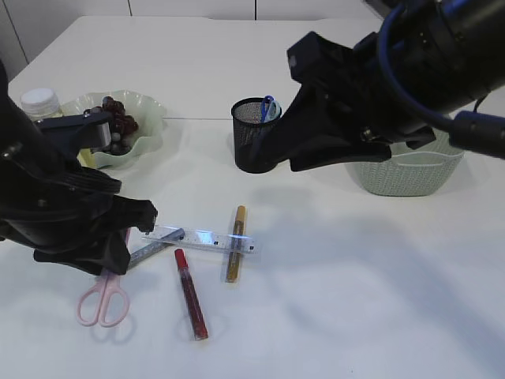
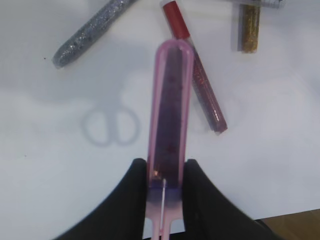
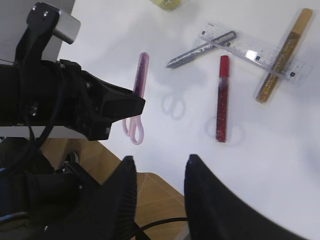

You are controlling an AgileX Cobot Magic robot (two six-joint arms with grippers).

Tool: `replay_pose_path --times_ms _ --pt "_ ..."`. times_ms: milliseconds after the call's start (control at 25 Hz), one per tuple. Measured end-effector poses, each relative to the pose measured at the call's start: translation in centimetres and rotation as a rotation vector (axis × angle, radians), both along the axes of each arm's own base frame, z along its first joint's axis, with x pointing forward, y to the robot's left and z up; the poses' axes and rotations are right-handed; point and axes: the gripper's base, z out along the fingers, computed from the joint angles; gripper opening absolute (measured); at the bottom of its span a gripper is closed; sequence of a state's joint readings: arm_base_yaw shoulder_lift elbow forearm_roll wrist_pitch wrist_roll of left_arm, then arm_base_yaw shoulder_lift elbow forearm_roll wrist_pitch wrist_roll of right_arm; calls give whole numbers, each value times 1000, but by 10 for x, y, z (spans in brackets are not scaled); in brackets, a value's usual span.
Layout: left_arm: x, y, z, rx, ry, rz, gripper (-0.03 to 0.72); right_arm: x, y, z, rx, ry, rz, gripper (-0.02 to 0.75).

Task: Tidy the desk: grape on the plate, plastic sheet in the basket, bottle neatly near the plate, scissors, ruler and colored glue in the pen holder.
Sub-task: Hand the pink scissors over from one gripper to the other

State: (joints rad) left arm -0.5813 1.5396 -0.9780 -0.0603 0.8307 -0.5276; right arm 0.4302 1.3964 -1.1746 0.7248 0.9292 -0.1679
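Note:
My left gripper is shut on the pink scissors, clamping the sheathed blade end. They hang above the table, handles low, and cast a shadow on it. The clear ruler lies flat with the gold glue across it and the silver glue at its left end. The red glue lies nearer the front. Grapes sit on the green plate, and the bottle stands left of it. My right gripper is open and empty, high over the table. No plastic sheet is in view.
The black mesh pen holder stands mid-table with a blue item inside. The right arm hangs just right of it. A pale green basket sits behind that arm. In the right wrist view the table's front edge and the floor show below.

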Motion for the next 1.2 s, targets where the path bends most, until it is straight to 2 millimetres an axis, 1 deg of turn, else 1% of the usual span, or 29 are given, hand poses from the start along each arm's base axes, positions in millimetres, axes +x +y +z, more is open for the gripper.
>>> replay_pose_path --times_ms 240,760,920,1200 --pt "-5 3 15 -30 -46 0 143 1 4 5 71 -16 3 273" --pt "-15 8 40 -99 -108 12 143 2 11 15 191 -81 39 273" --pt "-20 8 48 -134 -121 -2 143 7 15 10 214 -64 45 273" --pt "-26 7 57 -187 -135 -30 143 16 26 3 314 -55 90 273"
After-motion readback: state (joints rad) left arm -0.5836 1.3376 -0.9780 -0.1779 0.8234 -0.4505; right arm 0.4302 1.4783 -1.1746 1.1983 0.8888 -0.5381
